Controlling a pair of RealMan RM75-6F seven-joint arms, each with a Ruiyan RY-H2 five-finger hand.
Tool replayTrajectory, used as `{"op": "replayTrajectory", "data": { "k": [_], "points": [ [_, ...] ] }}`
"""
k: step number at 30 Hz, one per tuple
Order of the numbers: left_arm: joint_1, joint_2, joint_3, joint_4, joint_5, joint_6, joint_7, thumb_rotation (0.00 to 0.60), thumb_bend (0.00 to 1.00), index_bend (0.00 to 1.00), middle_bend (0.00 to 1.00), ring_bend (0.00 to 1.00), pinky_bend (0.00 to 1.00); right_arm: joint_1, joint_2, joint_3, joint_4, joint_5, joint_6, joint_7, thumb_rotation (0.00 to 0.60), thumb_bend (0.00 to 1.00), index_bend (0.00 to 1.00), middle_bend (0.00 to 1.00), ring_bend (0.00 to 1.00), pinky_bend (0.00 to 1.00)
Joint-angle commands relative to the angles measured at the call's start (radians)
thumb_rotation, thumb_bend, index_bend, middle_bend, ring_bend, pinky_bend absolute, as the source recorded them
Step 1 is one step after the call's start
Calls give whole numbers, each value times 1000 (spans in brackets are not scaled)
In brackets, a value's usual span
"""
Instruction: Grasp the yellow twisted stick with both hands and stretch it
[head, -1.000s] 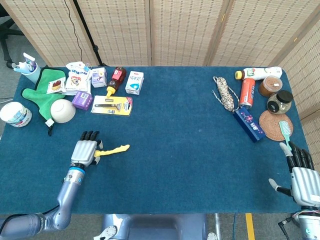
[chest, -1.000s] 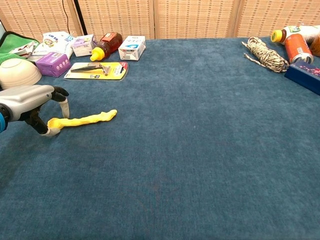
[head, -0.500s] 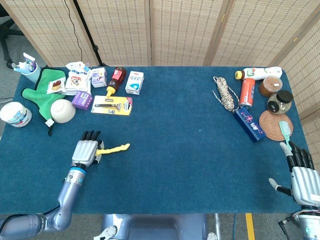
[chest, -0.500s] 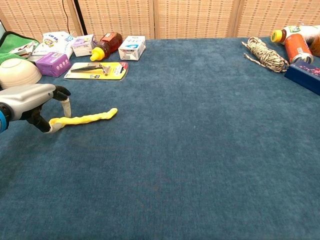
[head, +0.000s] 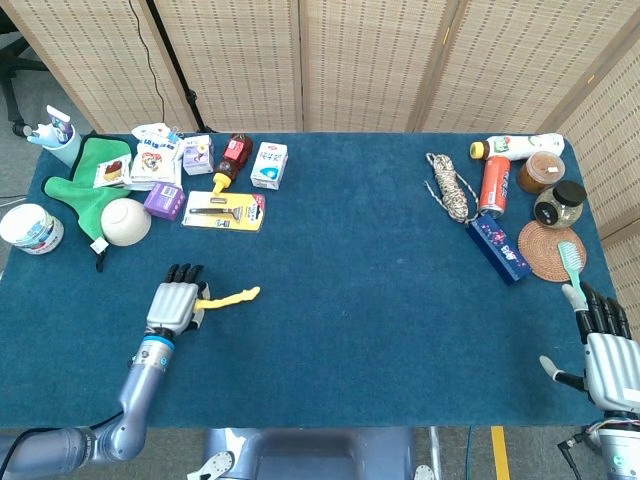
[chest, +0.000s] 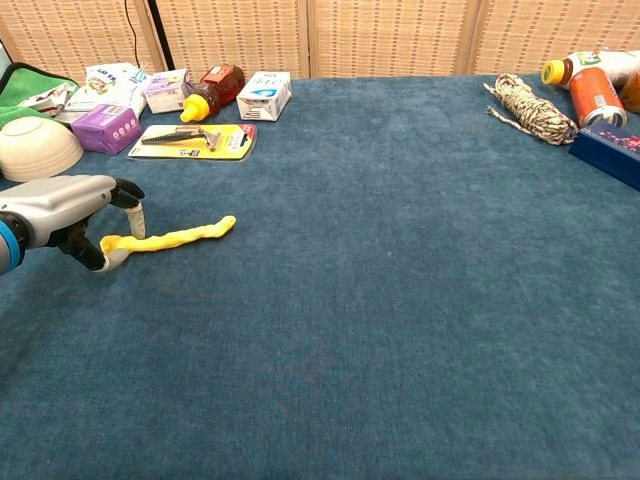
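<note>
From the head camera we see the yellow twisted stick (head: 229, 296) lying on the blue table (head: 360, 300) toward its left front, its left end tucked under the fingers of our left hand (head: 176, 305), which curls down over that end while the rest of the stick reaches rightward on the cloth. Our right hand (head: 607, 345) sits well apart at the table's far right front corner, fingers spread and extended, holding nothing. Behind the left hand we see a white bowl (head: 125, 221) on a green cloth (head: 82, 186), a purple box (head: 164, 200) and a razor in its yellow pack (head: 225, 211). On the right side lie a coil of rope (head: 451, 187), an orange can (head: 494, 186), a dark blue box (head: 499, 248) and a woven coaster (head: 551, 250) with a green toothbrush (head: 571, 262) at its edge. From the chest camera we see the left hand (chest: 62, 208) low at the left edge, its fingertips (chest: 133, 205) and thumb closed around the stick (chest: 170, 238) at its left end, the other end resting on the table (chest: 400, 300). The razor pack (chest: 195, 141) and bowl (chest: 38, 148) sit behind it; the right hand does not show here.
</note>
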Motion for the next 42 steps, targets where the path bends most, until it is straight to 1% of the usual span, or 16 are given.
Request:
{"op": "replayTrajectory", "data": {
  "k": [1,7,14,18,33,42],
  "points": [
    [1,-3,2,4,-1,0,-1,600,406,486,130,52,0,0,0,0,-2,1,-1,-2,600,198,81,0,0,0],
    [4,-4,7,5,-5,0,-2,600,423,503,132,53,0,-1,1,-1,-5,0,0,-7,600,198,81,0,0,0],
    [7,-5,10,1,-11,7,6,600,523,538,136,54,0,-3,2,-2,-9,-2,4,-9,600,198,81,0,0,0],
    [7,-4,11,-1,-13,8,10,600,560,553,138,56,0,-4,2,-2,-10,-3,5,-9,600,198,81,0,0,0],
    [12,-9,30,0,6,9,13,600,556,559,138,56,0,-7,6,-3,-12,-12,11,-7,600,198,81,0,0,0],
    [18,-12,32,-3,10,20,20,600,556,626,141,57,0,-8,6,-4,-10,-16,13,-3,600,198,81,0,0,0]
  ]
}}
